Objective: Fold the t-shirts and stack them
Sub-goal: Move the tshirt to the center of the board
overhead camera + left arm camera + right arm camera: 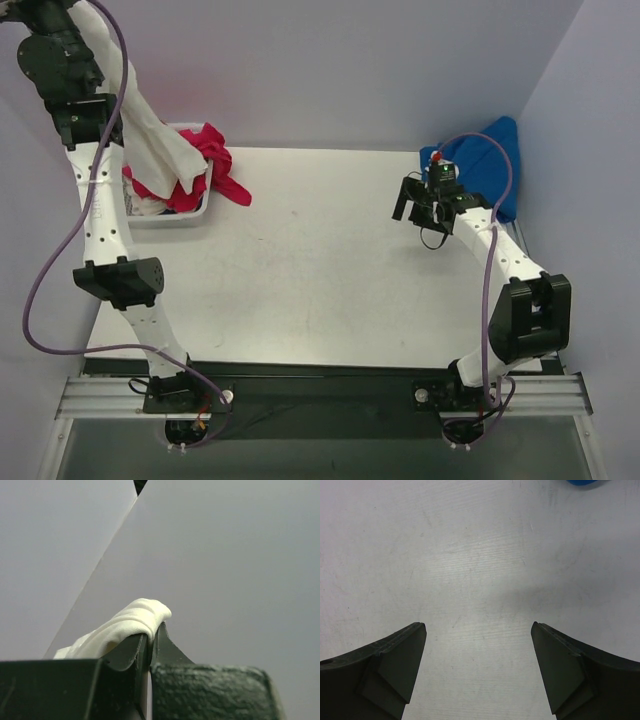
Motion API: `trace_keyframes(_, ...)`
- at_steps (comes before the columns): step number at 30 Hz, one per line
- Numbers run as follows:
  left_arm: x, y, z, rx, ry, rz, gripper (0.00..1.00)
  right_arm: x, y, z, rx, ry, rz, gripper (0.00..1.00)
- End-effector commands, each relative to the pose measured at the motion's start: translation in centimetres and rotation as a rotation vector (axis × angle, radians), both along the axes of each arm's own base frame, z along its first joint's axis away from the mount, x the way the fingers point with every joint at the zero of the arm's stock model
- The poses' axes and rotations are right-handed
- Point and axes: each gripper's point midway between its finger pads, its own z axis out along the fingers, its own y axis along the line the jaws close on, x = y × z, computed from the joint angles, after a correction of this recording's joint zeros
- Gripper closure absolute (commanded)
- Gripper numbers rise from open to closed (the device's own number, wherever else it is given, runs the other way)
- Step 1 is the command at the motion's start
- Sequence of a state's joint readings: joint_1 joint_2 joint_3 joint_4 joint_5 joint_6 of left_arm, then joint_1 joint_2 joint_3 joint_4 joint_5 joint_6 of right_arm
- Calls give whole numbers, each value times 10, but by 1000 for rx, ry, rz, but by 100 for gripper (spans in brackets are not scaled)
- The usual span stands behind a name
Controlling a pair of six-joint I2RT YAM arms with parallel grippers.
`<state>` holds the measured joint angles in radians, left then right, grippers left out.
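table (pixel 300 280), white t-shirt (pixel 152 132) hanging far-left, blue t-shirt (pixel 490 150) far-right

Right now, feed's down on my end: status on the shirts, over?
Left gripper shut on white t-shirt, held high, cloth trailing into basket. Right gripper open, empty, above table. Blue t-shirt beyond it; nothing blocking.

I can't read any text in my views. No label, brand, number or sign is legible anywhere.
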<state>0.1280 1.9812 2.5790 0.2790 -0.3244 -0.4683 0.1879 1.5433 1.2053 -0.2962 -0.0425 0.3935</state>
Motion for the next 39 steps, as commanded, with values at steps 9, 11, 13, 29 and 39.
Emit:
trace_keyframes(9, -98, -35, 77, 46, -366, -347, 100, -3, 13, -1, 19, 13, 20, 11)
trace_keyframes(11, -105, -49, 81, 66, -390, -438, 100, -4, 13, -1, 18, 13, 18, 11)
trace_keyframes(13, -121, -64, 89, 79, -445, -555, 100, -6, 12, -1, 16, 12, 19, 11)
trace_keyframes(29, -204, -207, 88, 192, -495, -1204, 100, -19, 11, 2, 25, -18, -3, 11)
trace_keyframes(39, -169, -313, 13, 233, -162, -1420, 100, -27, -24, 47, -17, -146, -127, 11)
